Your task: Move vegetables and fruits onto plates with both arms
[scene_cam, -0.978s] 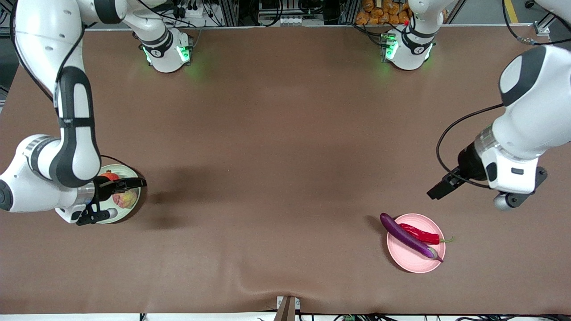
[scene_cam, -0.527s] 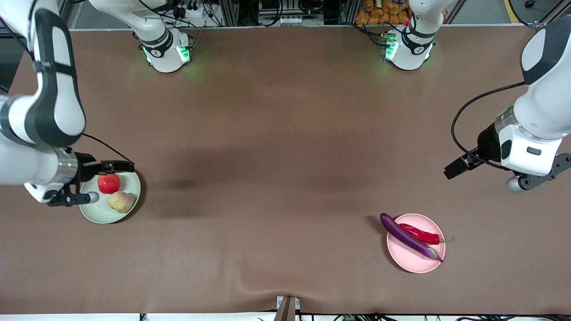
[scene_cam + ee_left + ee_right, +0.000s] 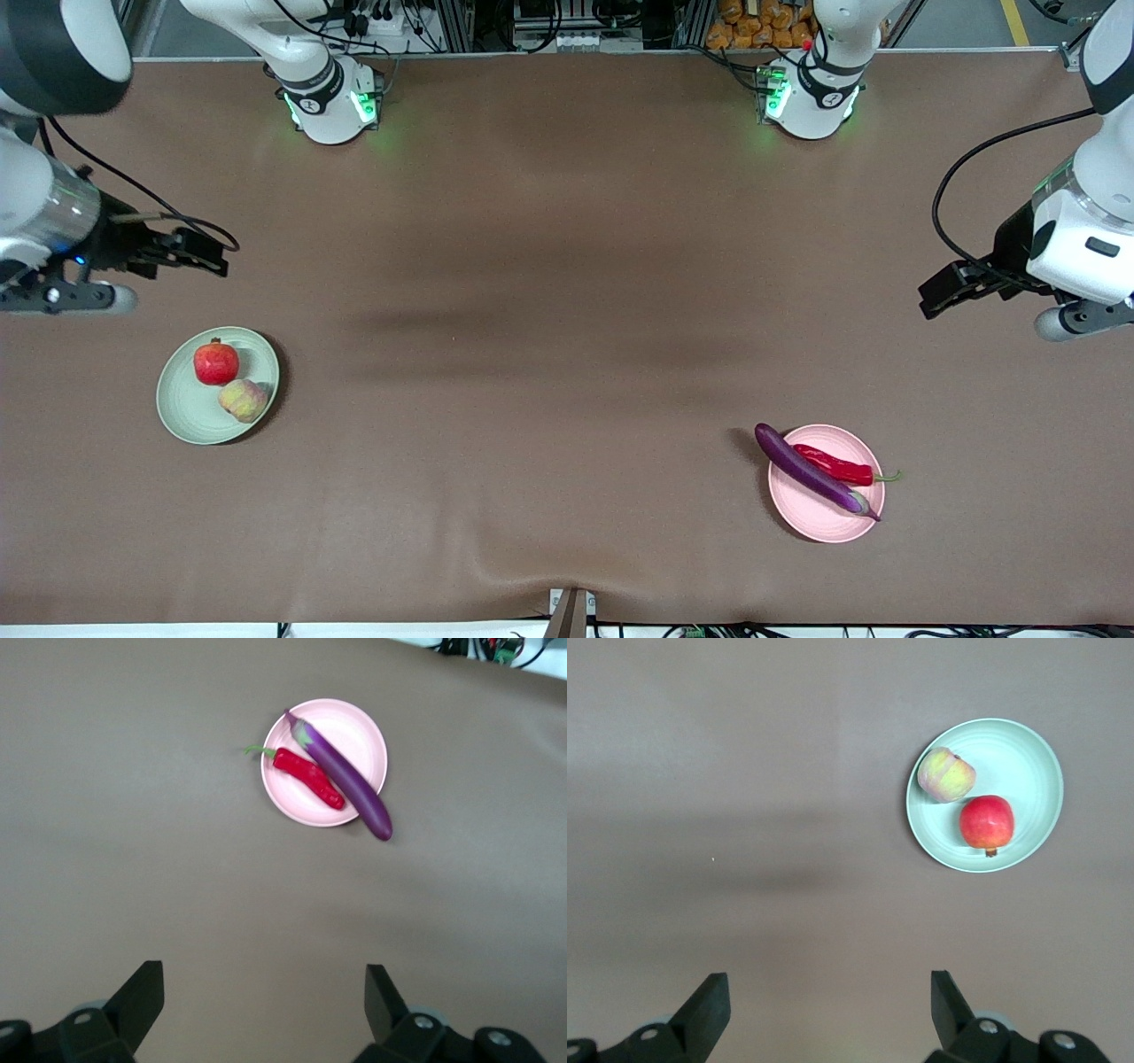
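The red pomegranate (image 3: 216, 363) and the pale peach (image 3: 243, 400) lie on the pale green plate (image 3: 188, 408) at the right arm's end of the table; they also show in the right wrist view, pomegranate (image 3: 987, 824), peach (image 3: 946, 775), plate (image 3: 1028, 757). The purple eggplant (image 3: 806, 471) and red chili (image 3: 834, 464) lie on the pink plate (image 3: 819, 523) toward the left arm's end; the left wrist view shows eggplant (image 3: 341, 777), chili (image 3: 308, 778) and plate (image 3: 359, 726). My right gripper (image 3: 205, 255) (image 3: 830, 992) is open and empty, up over bare table. My left gripper (image 3: 939, 297) (image 3: 264, 985) is open and empty, up over bare table.
The brown table cover (image 3: 567, 310) spreads between the two plates. The arm bases (image 3: 332, 97) (image 3: 811, 93) stand along the table's edge farthest from the front camera. A small bracket (image 3: 570, 611) sits at the nearest edge.
My right gripper has lifted off the green plate and drawn back toward its base, leaving both fruits on it. My left gripper has also risen and drawn away from the pink plate.
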Controlling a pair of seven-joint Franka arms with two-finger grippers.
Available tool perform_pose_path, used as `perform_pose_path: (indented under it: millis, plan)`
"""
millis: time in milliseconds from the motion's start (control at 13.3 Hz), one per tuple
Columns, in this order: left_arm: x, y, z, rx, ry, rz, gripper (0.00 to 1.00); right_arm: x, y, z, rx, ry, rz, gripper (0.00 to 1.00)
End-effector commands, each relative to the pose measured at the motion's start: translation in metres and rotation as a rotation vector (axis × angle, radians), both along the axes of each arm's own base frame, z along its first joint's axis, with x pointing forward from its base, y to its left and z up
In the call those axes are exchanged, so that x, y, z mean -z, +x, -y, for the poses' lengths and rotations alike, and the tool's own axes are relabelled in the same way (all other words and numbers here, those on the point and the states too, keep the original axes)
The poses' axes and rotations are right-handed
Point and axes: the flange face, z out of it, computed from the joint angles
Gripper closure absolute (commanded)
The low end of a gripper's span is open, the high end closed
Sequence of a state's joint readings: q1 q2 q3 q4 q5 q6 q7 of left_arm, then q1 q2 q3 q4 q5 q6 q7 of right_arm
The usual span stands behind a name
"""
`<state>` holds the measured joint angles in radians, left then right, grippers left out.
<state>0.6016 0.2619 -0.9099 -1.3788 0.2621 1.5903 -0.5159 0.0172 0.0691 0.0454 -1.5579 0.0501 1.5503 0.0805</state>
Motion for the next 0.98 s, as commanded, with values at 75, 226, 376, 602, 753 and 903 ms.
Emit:
perform_pose_path:
  millis: [75, 226, 376, 602, 753, 903]
  plan:
    - [-0.037, -0.029, 0.003, 0.086, 0.087, -0.001, 0.00, -0.020, -0.021, 0.044, 0.027, -0.019, -0.002, 0.00]
    - [-0.049, -0.042, -0.025, 0.114, 0.026, -0.031, 0.00, -0.034, -0.029, 0.051, 0.023, -0.017, -0.017, 0.00]
    - [-0.051, -0.059, -0.027, 0.154, 0.042, -0.078, 0.00, -0.047, -0.037, 0.060, 0.004, -0.015, 0.007, 0.00]
    - [-0.045, -0.090, -0.049, 0.131, -0.036, -0.121, 0.00, -0.049, -0.039, 0.064, -0.008, -0.013, 0.000, 0.00]
    - [-0.037, -0.109, -0.050, 0.134, -0.038, -0.149, 0.00, -0.049, -0.041, 0.062, -0.013, -0.014, -0.006, 0.00]
    - [-0.042, -0.115, -0.047, 0.136, -0.027, -0.150, 0.00, -0.048, -0.041, 0.059, -0.020, -0.032, -0.013, 0.00]
